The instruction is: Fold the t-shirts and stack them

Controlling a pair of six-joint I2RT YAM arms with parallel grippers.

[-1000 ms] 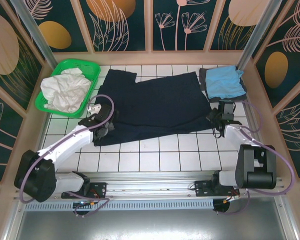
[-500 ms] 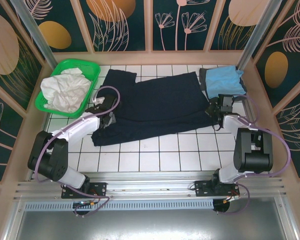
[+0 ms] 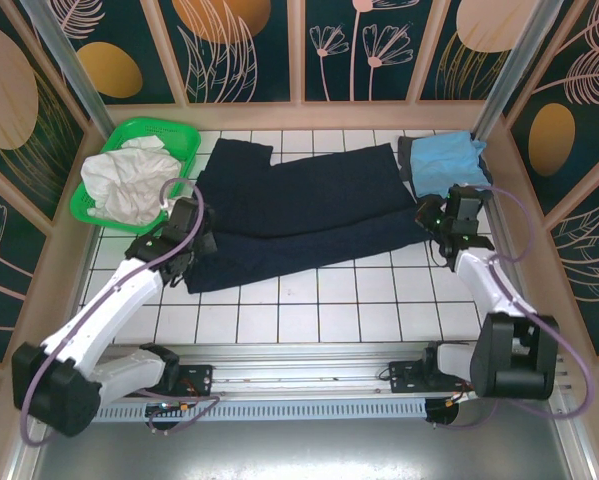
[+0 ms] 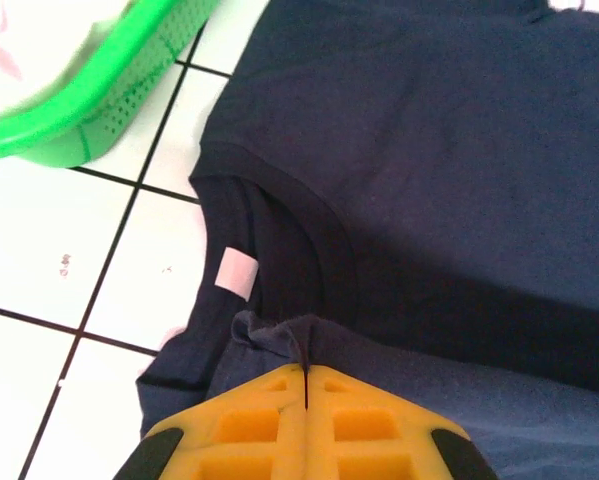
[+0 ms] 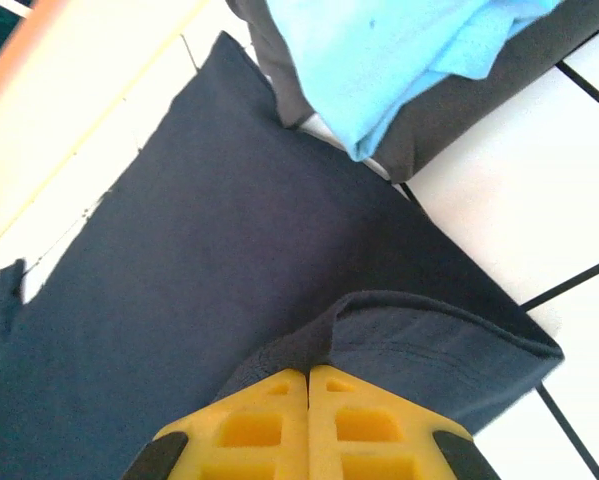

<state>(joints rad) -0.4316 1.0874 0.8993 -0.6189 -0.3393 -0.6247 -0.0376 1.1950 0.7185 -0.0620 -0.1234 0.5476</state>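
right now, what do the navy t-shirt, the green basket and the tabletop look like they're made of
The navy t-shirt: soft matte knit cloth, probably cotton; it creases and folds limply, with a ribbed collar. The green basket: slightly glossy moulded plastic, judging by its perforated wall. The tabletop: smooth white tiles with dark grout lines, or perhaps a printed sheet.

Right gripper (image 5: pixel 308 372) pinches a fold of the navy t-shirt (image 5: pixel 179 250).
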